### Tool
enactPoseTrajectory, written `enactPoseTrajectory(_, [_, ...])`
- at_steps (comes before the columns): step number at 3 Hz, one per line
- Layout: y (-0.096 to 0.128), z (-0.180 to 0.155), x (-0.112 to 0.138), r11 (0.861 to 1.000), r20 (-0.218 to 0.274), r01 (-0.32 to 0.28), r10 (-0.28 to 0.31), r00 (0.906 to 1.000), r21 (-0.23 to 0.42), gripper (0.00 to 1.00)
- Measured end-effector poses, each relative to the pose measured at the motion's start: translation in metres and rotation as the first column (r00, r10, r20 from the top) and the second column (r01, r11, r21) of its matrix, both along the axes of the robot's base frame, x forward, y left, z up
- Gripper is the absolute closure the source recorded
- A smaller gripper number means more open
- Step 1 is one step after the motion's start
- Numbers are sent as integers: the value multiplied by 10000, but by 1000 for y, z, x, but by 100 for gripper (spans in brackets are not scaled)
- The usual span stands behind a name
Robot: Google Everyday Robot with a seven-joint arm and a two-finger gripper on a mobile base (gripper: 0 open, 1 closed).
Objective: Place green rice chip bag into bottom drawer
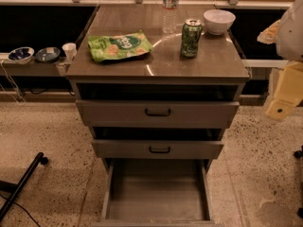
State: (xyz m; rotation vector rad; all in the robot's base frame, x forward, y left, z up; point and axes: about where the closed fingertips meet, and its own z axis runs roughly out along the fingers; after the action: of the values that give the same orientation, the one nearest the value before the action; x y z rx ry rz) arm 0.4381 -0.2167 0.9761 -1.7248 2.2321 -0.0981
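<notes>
Three-drawer cabinet (158, 112) on a speckled floor (42, 126), all drawers out. Green rice chip bag (119, 45) lies flat on the glossy top, left; green soda can (191, 38), white bowl (218, 20) and water bottle (170, 4) right. Bottom drawer (156, 193) open furthest. Gripper (283, 98) at right edge, well apart from bag; it is open and empty.

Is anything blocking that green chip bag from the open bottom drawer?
Nothing visible does. The chip bag lies free on the cabinet top, and the bottom drawer stands pulled out with a bare floor. The pincer is at the right edge, beyond the soda can.
</notes>
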Motion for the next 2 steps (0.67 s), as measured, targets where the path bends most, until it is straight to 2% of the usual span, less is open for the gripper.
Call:
enactPoseTrajectory(1, [0,0,0,10000,0,-2,2,10000,-1,0])
enactPoseTrajectory(2, [26,-5,25,9979,-190,-568,562,9982,-319,0])
